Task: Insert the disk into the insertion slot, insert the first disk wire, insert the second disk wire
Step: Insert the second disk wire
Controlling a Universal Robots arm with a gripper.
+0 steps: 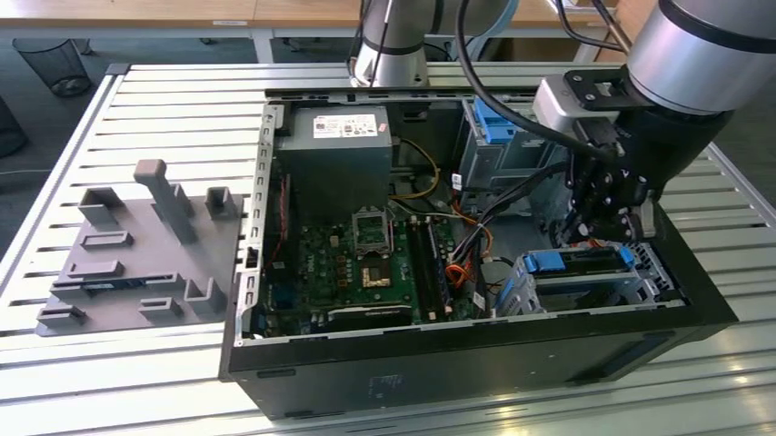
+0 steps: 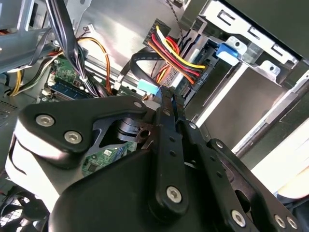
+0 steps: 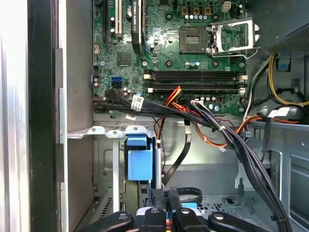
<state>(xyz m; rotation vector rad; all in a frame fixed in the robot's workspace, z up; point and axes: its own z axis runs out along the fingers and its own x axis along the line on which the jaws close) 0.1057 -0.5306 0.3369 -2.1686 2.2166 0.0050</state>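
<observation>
The disk (image 1: 580,262), held in its blue frame, lies in the insertion slot (image 1: 661,272), a low silver cage at the case's corner on the exterior view's right. My gripper (image 1: 619,218) hangs just above the disk's inner end. In the second wrist view the gripper (image 2: 166,93) is shut on the light-blue plug (image 2: 147,88) of a black flat wire (image 2: 131,65), close to the disk's connector edge. A bundle of red, yellow and black wires (image 2: 174,50) runs to that same edge beside the blue frame (image 2: 227,50). The first wrist view has the blue frame (image 3: 140,162) ahead of the gripper (image 3: 166,194).
The open computer case (image 1: 485,363) lies on a slatted table. Inside are the motherboard (image 1: 363,263), the power supply (image 1: 333,154), a taller grey bay with a blue tab (image 1: 497,123), and thick black cable bundles (image 3: 231,140) crossing near the cage. A grey fixture plate (image 1: 134,263) sits on the exterior view's left.
</observation>
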